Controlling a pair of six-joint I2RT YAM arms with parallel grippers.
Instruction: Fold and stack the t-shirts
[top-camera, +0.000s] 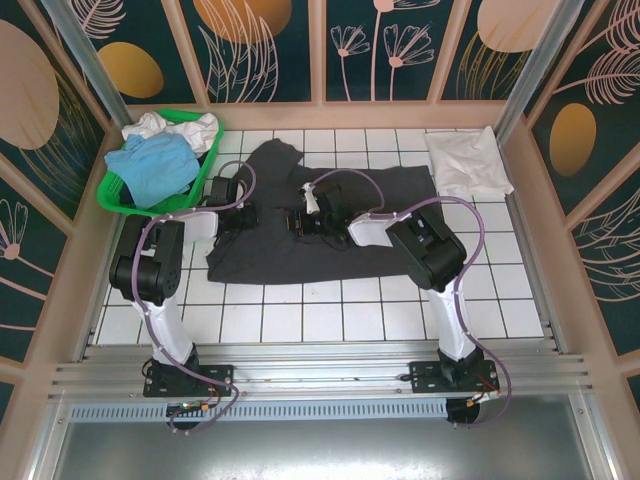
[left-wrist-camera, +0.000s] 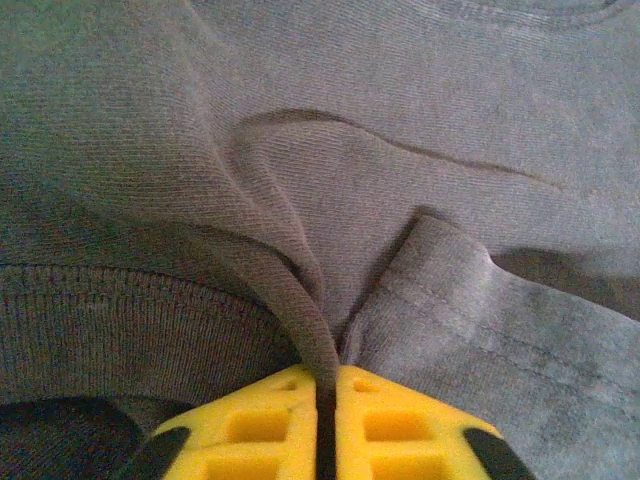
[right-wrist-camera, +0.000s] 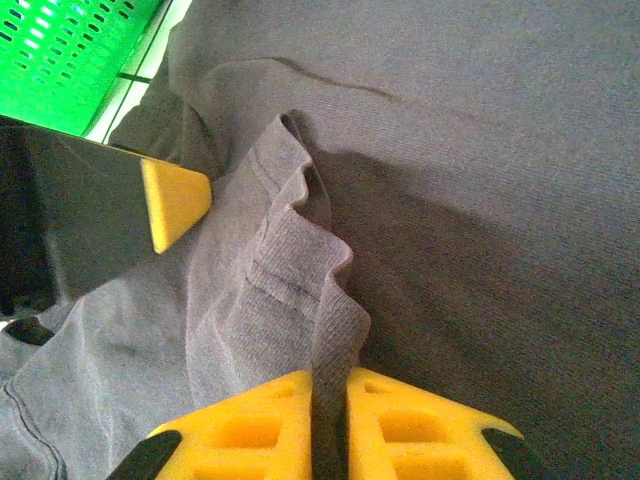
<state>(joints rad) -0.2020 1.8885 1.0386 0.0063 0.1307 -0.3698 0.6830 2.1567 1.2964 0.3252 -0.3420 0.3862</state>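
A large dark charcoal t-shirt (top-camera: 330, 245) lies spread on the white tiled table (top-camera: 300, 320). Both grippers sit close together on its left-middle part. My left gripper (top-camera: 252, 214) (left-wrist-camera: 325, 372) is shut on a raised fold of the dark cloth (left-wrist-camera: 290, 270). Just to its right, my right gripper (top-camera: 296, 222) (right-wrist-camera: 328, 378) is shut on a ribbed, hemmed edge of the same shirt (right-wrist-camera: 300, 270). The left gripper's yellow finger (right-wrist-camera: 175, 200) appears at the upper left of the right wrist view. A light blue t-shirt (top-camera: 152, 168) and a white t-shirt (top-camera: 180, 127) lie in the basket. Another white t-shirt (top-camera: 466, 160) lies folded at the back right.
The green plastic basket (top-camera: 112, 192) (right-wrist-camera: 70, 50) stands at the back left, close to the left arm. Patterned walls enclose the table on three sides. Bare tiles run along the front of the shirt and to its right.
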